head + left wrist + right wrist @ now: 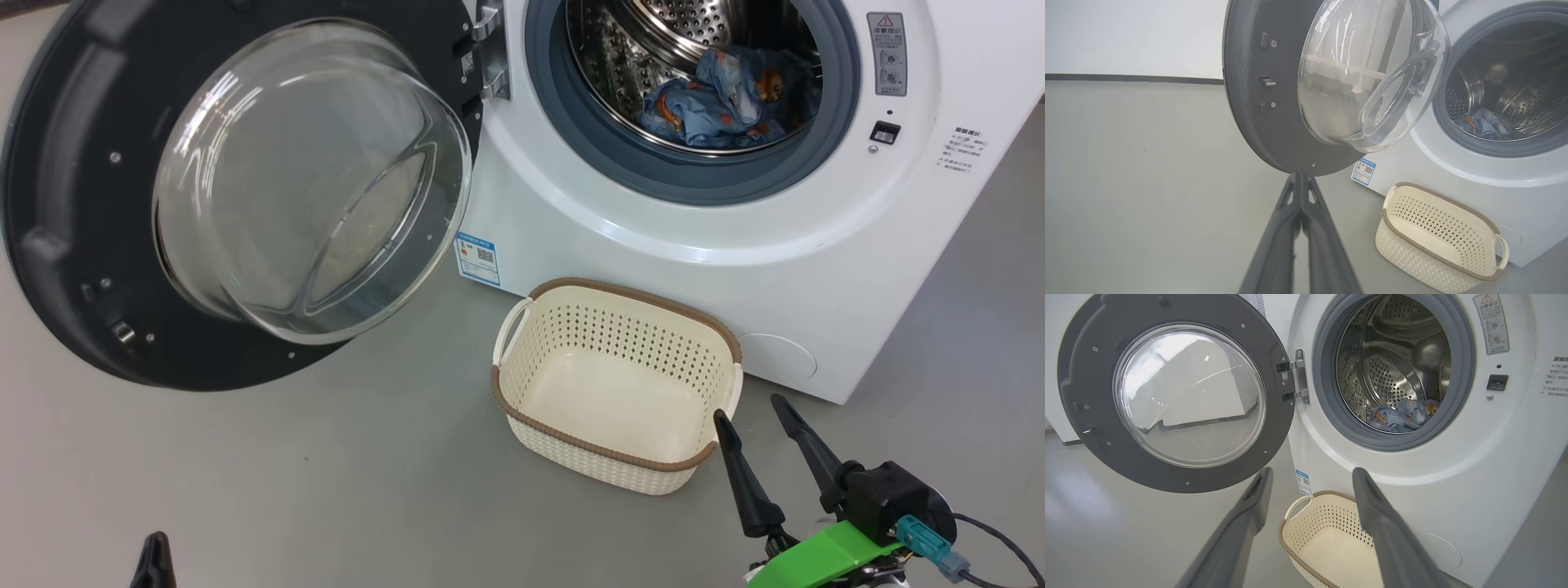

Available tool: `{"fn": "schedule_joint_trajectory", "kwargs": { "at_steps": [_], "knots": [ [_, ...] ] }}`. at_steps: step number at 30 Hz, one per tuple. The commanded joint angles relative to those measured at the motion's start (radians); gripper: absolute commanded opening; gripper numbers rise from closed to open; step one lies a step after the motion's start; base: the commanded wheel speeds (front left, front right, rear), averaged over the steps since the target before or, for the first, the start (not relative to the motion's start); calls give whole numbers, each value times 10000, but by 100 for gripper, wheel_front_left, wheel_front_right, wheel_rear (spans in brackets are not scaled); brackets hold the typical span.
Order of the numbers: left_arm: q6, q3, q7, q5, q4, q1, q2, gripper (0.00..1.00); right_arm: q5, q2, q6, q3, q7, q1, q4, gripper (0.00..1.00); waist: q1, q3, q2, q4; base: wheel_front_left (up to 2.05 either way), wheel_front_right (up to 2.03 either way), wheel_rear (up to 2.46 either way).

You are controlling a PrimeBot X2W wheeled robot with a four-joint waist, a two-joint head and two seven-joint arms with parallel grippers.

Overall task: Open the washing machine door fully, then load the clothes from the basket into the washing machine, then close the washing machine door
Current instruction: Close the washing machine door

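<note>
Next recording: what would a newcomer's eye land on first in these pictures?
The big black washing machine door, swung wide open at the left with its clear glass bowl bulging out. Next, the blue printed clothes lying in the steel drum of the white washing machine, and the empty cream basket on the grey floor just in front of it.

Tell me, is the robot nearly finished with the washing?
Nearly. Done: the washing machine door stands wide open, the clothes lie in the drum, and the basket is empty. In hand: nothing; the left hand is shut, pointing at the door's edge, the right hand open. Left: shutting the door.
</note>
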Motion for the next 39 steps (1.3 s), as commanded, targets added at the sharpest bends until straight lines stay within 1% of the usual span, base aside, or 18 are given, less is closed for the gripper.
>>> {"fn": "schedule_joint_trajectory", "kwargs": {
  "at_steps": [1,7,12,16,18,21,26,28,29,31,35,36,39],
  "knots": [
    [-40,325,-55,-22,-185,-348,72,0,-43,11,16,214,-48,-126,-250,100,0,-10,0,-6,0,0,0],
    [-523,696,-55,-17,-326,-700,72,0,107,11,16,238,-48,-75,-308,100,0,-26,0,-132,0,0,0],
    [-992,1412,-55,12,-605,-1206,112,0,175,11,16,266,-48,-36,-317,100,0,-66,0,-263,0,0,0],
    [-1331,2194,-55,-430,-461,-1838,344,0,199,11,16,266,-48,-13,-346,100,0,-65,0,-374,0,0,0],
    [-1512,2458,-55,-623,-314,-2152,632,0,204,11,16,276,-48,-18,-346,100,0,-51,0,-437,0,0,0],
    [-1682,2828,-55,-1227,-122,-2684,985,0,231,11,16,310,-48,-33,-344,100,0,-11,0,-519,0,0,0],
    [-1805,3323,167,-2583,156,-3598,1681,0,221,11,16,336,-48,-95,-319,100,0,79,0,-644,0,0,0],
    [-1836,3446,376,-3135,340,-3977,2043,0,219,11,16,350,-48,-122,-304,100,0,115,0,-695,0,0,0],
    [-1855,3599,558,-3657,597,-4327,2400,0,216,11,16,381,-48,-169,-291,100,0,174,0,-768,0,0,0],
    [-1868,3731,752,-4261,954,-4693,2681,0,211,11,16,397,-48,-215,-278,100,0,221,0,-829,0,0,0],
    [-1883,3635,993,-5209,1693,-5232,3472,0,256,11,16,433,-48,-301,-307,100,0,355,0,-989,0,0,0],
    [-1883,3635,993,-5209,1693,-5232,3472,0,256,11,16,433,-48,-301,-307,100,0,355,0,-989,0,0,0],
    [-1885,3567,1142,-6296,2247,-5566,3905,0,253,11,16,449,-48,-355,-296,100,0,466,0,-1113,0,0,0]
  ]
}}
